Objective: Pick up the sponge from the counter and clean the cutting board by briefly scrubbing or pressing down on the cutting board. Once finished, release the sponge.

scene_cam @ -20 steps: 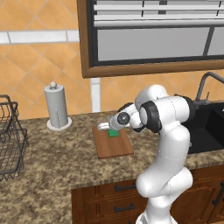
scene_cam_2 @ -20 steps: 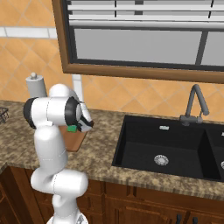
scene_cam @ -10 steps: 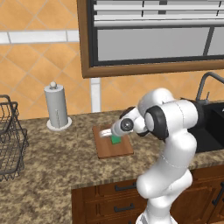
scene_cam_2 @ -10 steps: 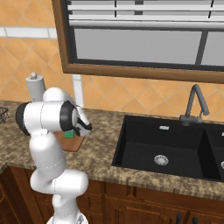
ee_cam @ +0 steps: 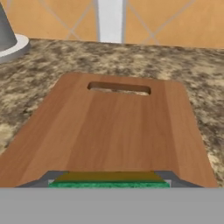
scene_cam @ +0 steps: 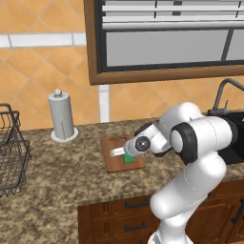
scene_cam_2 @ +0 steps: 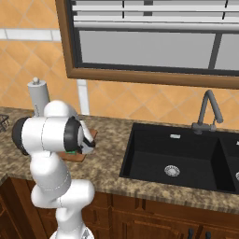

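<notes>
The sponge point(scene_cam: 128, 158) is a small green block lying against the near half of the cutting board point(scene_cam: 114, 162), in contact with the board's face as far as the left base view shows. In the hand view the sponge point(ee_cam: 109, 184) appears as a green strip with a yellow-brown layer above it, held between the two grey finger tips at its ends. The gripper point(scene_cam: 125, 153) is closed around the sponge, its jaws clamped on the block's two short sides, with the hand reaching in low from the right over the board's near right portion.

The cutting board point(ee_cam: 113, 127) is reddish-brown wood with rounded corners. Its slot handle sits near the far short edge, toward the wall. The board lies flat on the counter point(scene_cam: 62, 176), a speckled brown-and-tan granite surface. In the right base view the board point(scene_cam_2: 77, 156) is largely hidden behind the arm, with only its edge showing beside the robot's elbow.

A paper towel holder point(scene_cam: 62, 119) stands upright on the counter to the left of the board and behind it, near the tiled wall. A black wire rack point(scene_cam: 12, 152) sits further left, well apart from the board. A black sink point(scene_cam_2: 179, 158) with a dark faucet point(scene_cam_2: 207, 112) lies to the right of the board.
</notes>
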Controlling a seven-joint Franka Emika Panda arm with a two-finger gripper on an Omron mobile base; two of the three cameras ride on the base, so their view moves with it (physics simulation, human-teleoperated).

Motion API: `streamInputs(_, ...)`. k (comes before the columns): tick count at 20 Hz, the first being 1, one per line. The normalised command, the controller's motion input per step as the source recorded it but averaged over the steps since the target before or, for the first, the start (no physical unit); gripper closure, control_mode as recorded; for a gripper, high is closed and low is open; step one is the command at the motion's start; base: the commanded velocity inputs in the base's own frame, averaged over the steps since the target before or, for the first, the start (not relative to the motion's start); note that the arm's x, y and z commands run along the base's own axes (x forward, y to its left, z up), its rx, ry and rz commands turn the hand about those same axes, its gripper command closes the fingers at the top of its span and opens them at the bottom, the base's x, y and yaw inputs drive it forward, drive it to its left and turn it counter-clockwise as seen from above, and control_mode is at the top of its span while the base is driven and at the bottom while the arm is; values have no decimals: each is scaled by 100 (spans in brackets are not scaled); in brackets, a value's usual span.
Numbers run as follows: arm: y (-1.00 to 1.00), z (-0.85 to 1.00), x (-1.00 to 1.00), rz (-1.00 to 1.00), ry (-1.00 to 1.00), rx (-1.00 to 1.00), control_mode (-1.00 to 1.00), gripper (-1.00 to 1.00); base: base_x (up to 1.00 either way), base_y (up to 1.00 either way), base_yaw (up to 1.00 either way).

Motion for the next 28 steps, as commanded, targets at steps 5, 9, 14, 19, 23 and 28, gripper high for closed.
streamInputs(5, 0, -8, -58, 0, 0, 0, -100, 100, 0, 0, 0)
streamInputs(9, 0, 0, -10, -1, 6, -4, -100, 100, 0, 0, 0)
streamInputs(14, -11, 0, 32, -4, 1, -9, -100, 100, 0, 0, 0)
streamInputs(19, -30, -1, 3, -9, 4, -3, -100, 100, 0, 0, 0)
streamInputs(23, -43, -2, -11, -8, 4, 0, -100, 100, 0, 0, 0)
streamInputs(28, -22, 0, 0, -6, 4, 0, -100, 100, 0, 0, 0)
